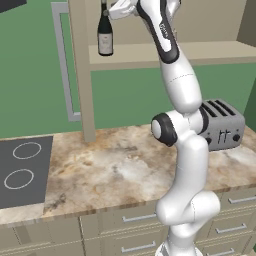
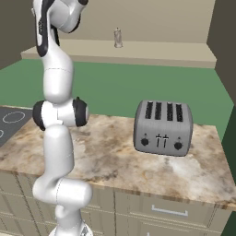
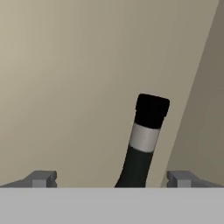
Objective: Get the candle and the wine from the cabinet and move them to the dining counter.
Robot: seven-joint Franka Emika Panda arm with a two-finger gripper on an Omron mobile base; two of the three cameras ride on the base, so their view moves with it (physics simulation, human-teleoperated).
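Note:
The wine (image 1: 105,35), a dark bottle with a pale label, stands upright at the left end of the open cabinet's shelf (image 1: 215,52). In the hand view its black-capped neck (image 3: 146,131) rises between the two finger tips, nearer the right one. My gripper (image 3: 111,179) is open, level with the neck and not touching it. The candle (image 2: 118,38), a small pale stub, stands further along the same shelf, apart from the bottle. The dining counter is out of view.
Below the cabinet runs a marbled worktop (image 1: 115,170) with a grey toaster (image 2: 163,129) on the right and a dark cooktop (image 1: 20,170) on the left. The cabinet's upright side (image 1: 82,75) and a grey bar handle (image 1: 62,60) stand just left of the bottle. Drawer fronts (image 1: 135,220) line the worktop's front.

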